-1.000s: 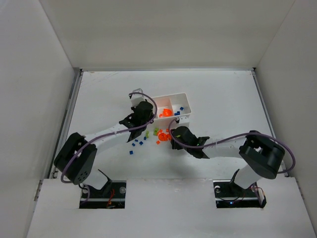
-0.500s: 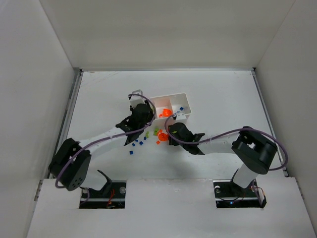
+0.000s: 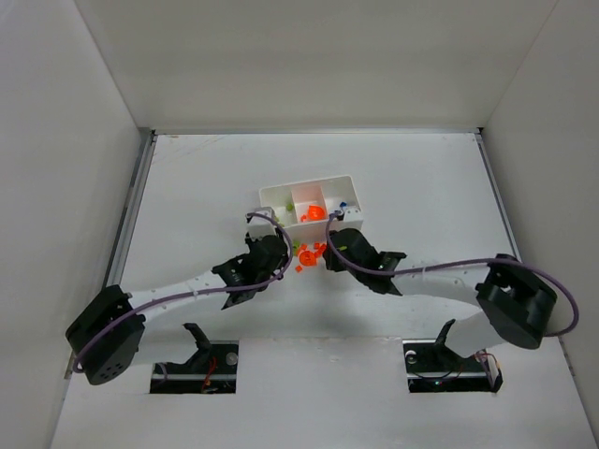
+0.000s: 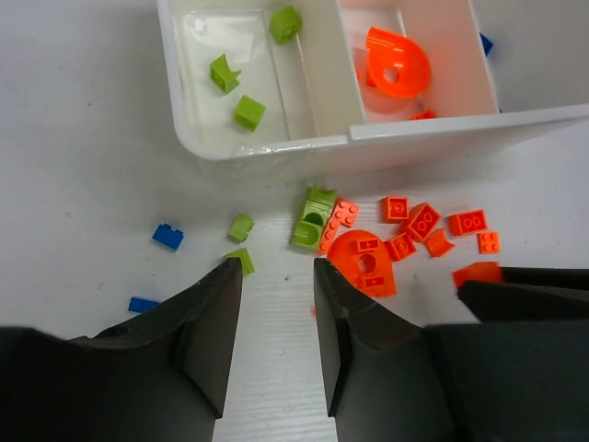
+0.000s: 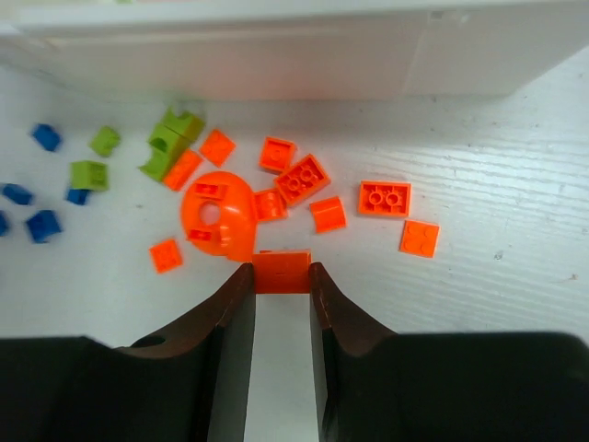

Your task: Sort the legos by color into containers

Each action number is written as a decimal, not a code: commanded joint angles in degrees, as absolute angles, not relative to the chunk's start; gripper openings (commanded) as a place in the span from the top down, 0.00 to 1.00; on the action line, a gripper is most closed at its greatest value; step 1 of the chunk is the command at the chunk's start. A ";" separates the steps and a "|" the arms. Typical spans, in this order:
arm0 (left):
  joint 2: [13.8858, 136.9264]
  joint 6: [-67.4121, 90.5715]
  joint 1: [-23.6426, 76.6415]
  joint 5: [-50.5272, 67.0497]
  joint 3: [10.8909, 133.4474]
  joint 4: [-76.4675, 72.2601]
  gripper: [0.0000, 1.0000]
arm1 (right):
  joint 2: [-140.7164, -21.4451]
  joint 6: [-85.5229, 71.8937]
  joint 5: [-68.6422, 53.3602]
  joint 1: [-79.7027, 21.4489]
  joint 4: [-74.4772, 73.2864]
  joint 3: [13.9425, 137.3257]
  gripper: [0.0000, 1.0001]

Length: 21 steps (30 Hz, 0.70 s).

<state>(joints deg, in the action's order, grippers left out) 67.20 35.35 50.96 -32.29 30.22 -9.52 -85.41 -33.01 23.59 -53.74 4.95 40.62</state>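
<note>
The white tray [image 3: 323, 187] has three compartments: green bricks [image 4: 248, 111] lie in its left one, an orange round piece [image 4: 397, 63] in the middle one. Loose orange bricks [image 5: 299, 179], lime bricks [image 4: 314, 219] and blue bricks [image 4: 167, 236] lie on the table in front of it. My right gripper [image 5: 282, 273] is shut on a small orange brick [image 5: 282, 273], just near of the orange pile. My left gripper [image 4: 277, 269] is open and empty, low over the table beside the lime bricks. Both grippers show in the top view, the left [image 3: 271, 251] and the right [image 3: 335, 245].
White walls enclose the table on three sides. A metal rail [image 3: 131, 210] runs along the left edge. The two arms lie close together in front of the tray, with the brick pile [image 3: 307, 253] between their grippers.
My left gripper has pulled back from the tray's left compartment toward me. My right gripper has risen slightly, near the orange pile.
</note>
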 commanded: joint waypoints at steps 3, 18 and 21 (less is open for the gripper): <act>70.65 36.47 51.28 -35.33 29.71 -9.58 0.66 | -76.74 -30.42 24.52 -54.27 2.73 43.67 0.81; 78.92 36.39 51.02 -35.24 31.81 -12.57 0.72 | -91.58 -25.05 16.52 -45.66 6.59 62.84 0.60; 80.15 36.30 51.37 -35.59 32.08 -12.57 0.72 | -90.88 -24.52 16.79 -45.75 7.47 62.76 0.55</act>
